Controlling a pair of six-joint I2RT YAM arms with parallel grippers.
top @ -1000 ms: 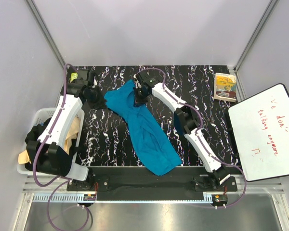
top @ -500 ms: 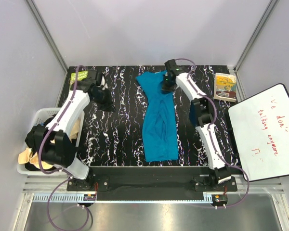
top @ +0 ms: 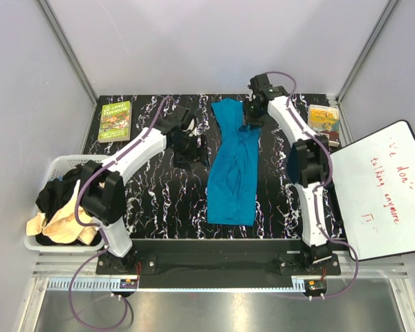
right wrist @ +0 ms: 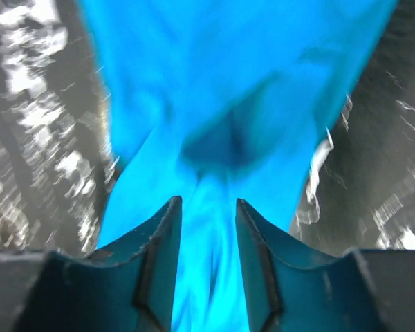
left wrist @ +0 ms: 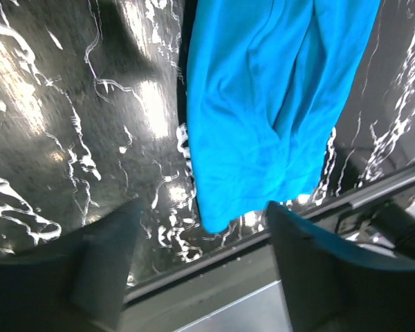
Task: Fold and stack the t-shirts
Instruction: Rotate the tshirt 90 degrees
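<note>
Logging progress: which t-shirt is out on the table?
The teal blue t-shirt, stretched out on the table; the black t-shirt and cream t-shirt lie crumpled in the white basket.

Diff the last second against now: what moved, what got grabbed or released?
The right gripper dragged the teal blue fabric t-shirt rightward and toward the far edge, turning it from diagonal to straight. Its jaws now stand parted over the shirt's far end. The left gripper swung right from the far-left corner toward the shirt, jaws open and empty. The white slatted plastic basket and the yellow book stayed put.
</note>
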